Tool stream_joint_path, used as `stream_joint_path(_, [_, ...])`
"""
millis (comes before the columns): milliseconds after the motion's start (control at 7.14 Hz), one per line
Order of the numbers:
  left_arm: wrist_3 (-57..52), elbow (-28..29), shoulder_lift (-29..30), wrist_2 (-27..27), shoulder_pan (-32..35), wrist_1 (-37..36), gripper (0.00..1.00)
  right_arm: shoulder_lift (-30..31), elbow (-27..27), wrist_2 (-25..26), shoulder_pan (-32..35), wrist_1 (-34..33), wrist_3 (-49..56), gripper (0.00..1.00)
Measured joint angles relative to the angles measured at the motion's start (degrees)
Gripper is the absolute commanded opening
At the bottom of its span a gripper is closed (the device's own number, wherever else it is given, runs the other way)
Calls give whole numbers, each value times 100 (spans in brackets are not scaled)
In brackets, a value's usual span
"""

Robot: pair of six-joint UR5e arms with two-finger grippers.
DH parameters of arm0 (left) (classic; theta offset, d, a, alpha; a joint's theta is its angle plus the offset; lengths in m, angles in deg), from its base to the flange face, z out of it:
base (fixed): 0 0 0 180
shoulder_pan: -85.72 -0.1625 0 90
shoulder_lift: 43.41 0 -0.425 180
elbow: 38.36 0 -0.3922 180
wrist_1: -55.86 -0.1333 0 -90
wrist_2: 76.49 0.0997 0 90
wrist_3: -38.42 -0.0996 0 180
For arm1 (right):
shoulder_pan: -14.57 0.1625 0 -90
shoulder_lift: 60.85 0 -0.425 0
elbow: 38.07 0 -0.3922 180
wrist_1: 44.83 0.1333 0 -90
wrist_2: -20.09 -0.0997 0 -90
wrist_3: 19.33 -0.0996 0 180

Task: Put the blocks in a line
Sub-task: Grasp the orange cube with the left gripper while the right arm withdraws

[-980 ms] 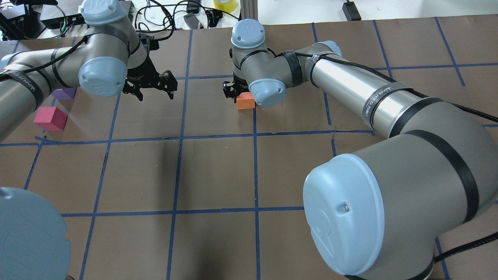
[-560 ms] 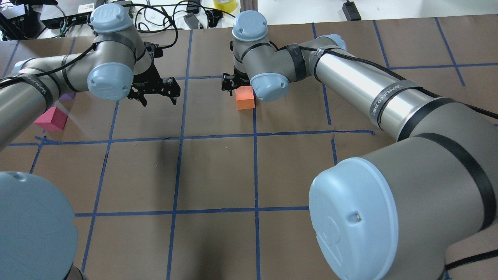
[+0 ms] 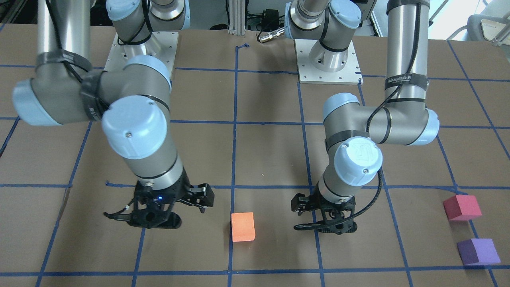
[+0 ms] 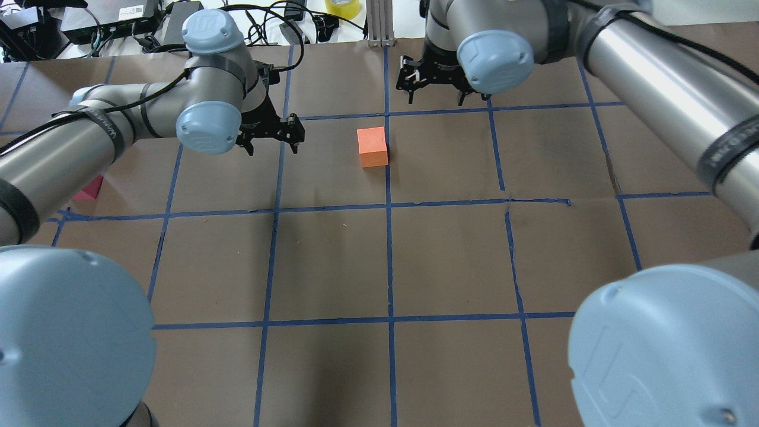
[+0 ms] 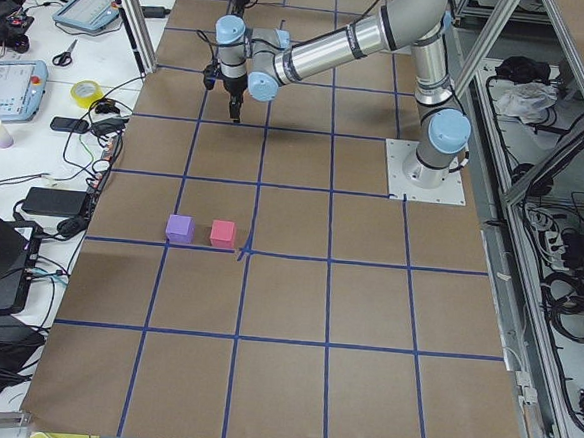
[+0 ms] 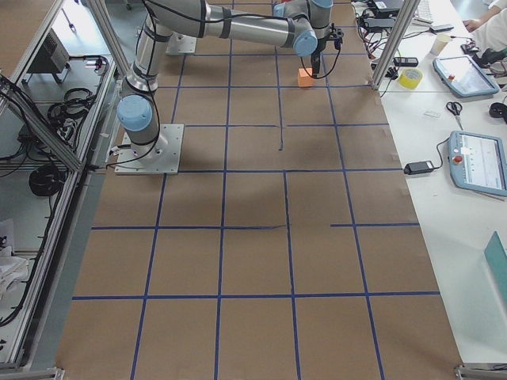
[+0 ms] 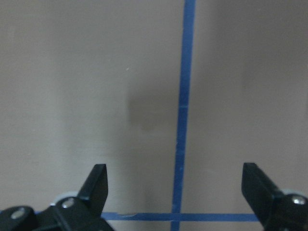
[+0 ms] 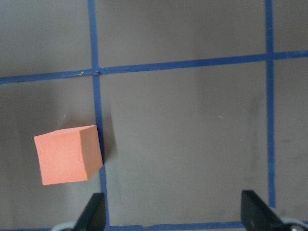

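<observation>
The orange block (image 4: 372, 147) sits on the brown table beside a blue tape line, free of both grippers; it also shows in the front view (image 3: 242, 226) and the right wrist view (image 8: 67, 155). My right gripper (image 4: 434, 92) is open and empty, beyond and right of it. My left gripper (image 4: 273, 139) is open and empty, left of the orange block, over bare paper (image 7: 175, 185). The red-pink block (image 3: 462, 207) and purple block (image 3: 477, 251) sit close together at my far left. In the overhead view the left arm hides the purple one.
Blue tape lines (image 4: 388, 249) divide the brown paper into a grid. Cables, electronics and a yellow tape roll (image 4: 344, 7) lie beyond the far edge. Both arms' metal base plates (image 3: 328, 65) stand at my side of the table.
My right gripper has drawn away from the orange block, moving farther back and to the right. The block stays put. My left gripper has moved right, toward the middle.
</observation>
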Motion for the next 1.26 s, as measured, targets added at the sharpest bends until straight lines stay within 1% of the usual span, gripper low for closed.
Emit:
stream_joint_path(280, [703, 685, 468, -27, 606, -31, 100, 744, -27, 32, -452, 980, 289, 100])
stream_joint_path(420, [1118, 991, 660, -26, 926, -34, 100, 1017, -29, 108, -586, 1317, 566, 100])
stream_joint_path(700, [1541, 1355, 920, -12, 1318, -34, 100, 1458, -42, 228, -901, 1628, 1094, 100])
stream_joint_path(980, [1565, 1377, 1131, 12, 1386, -29, 100, 1990, -258, 302, -930, 1802, 1207, 100])
stream_joint_path(1120, [1551, 1367, 1232, 23, 1389, -27, 100, 2111, -468, 351, -931, 1779, 1244, 100])
stream_joint_path(1260, [1558, 1363, 1308, 33, 1390, -26, 85, 2195, -637, 369, -926, 1710, 1283, 100])
